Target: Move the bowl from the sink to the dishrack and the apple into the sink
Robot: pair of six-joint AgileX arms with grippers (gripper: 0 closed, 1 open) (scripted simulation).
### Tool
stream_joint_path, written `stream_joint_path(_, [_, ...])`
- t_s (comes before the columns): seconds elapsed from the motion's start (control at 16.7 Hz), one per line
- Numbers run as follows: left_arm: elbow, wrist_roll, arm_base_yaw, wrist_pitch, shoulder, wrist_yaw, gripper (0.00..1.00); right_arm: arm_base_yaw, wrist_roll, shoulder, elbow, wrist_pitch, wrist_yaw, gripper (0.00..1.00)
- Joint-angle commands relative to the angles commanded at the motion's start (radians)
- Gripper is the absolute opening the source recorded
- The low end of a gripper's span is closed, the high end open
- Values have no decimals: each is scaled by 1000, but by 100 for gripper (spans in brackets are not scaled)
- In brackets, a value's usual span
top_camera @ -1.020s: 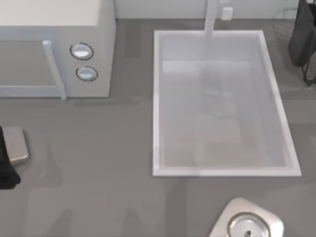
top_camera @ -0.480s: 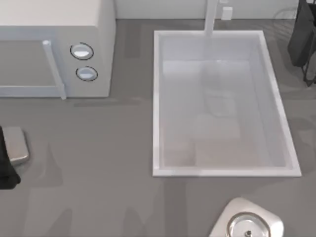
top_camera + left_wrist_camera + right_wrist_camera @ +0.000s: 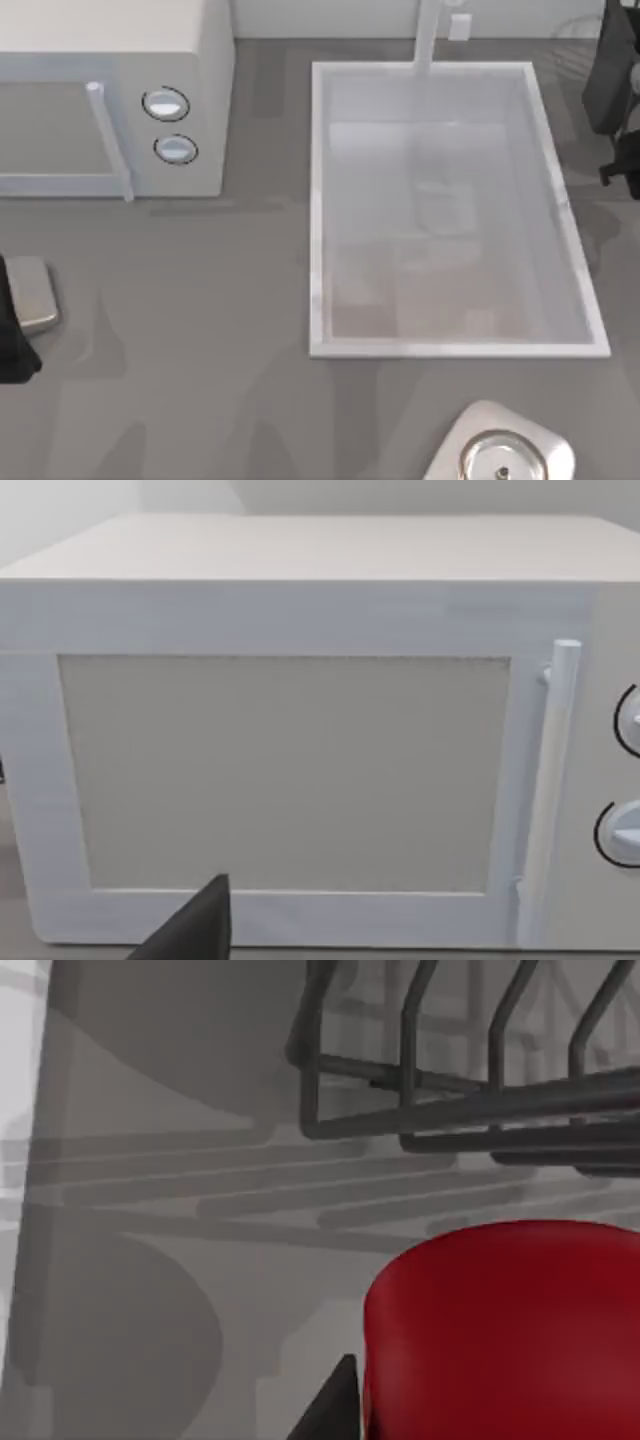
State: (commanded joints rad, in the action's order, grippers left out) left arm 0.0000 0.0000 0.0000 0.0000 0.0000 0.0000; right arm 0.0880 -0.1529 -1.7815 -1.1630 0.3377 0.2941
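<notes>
While the right arm (image 3: 618, 90) of the AgileX pair hangs at the far right edge of the table, beyond the sink's right rim, its wrist camera looks close onto the apple (image 3: 510, 1330), a glossy red mass just beside a dark fingertip (image 3: 335, 1405) of the right gripper; whether those fingers are clamped on the fruit, apart or together cannot be told. Behind the apple stand the dark wire bars of the dishrack (image 3: 470, 1100), raised over the grey table (image 3: 220, 330), with their shadows striped across the surface below. From above, the sink (image 3: 316, 200) lies right of centre, a white rectangular basin with a raised rim, its faucet (image 3: 428, 35) at the far short end and its pale floor bare. Near the table's left edge sits the left arm (image 3: 15, 330), parked, a dark body with a silvery block beside it; one dark fingertip (image 3: 195, 930) of the left gripper pokes into its wrist view, and the state of that gripper cannot be told either. That camera faces the microwave (image 3: 300, 740), white, door shut, upright bar handle and two round dials at its right side. A pale rounded fixture with a metal disc (image 3: 500, 455) rests at the near edge, just below the sink.
</notes>
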Motion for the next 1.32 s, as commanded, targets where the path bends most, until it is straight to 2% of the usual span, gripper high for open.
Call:
stream_joint_path(0.42, [0, 0, 0, 0, 0, 0, 100, 324, 98, 86, 251, -764, 222, 0])
stream_joint_path(0.66, [0, 0, 0, 0, 0, 0, 100, 474, 145, 145, 379, -1069, 323, 0])
stream_joint_path(0.9, [0, 0, 0, 0, 0, 0, 100, 556, 171, 178, 450, -1209, 378, 0])
stream_joint_path(1.32, [0, 0, 0, 0, 0, 0, 100, 558, 175, 161, 454, -1230, 379, 0])
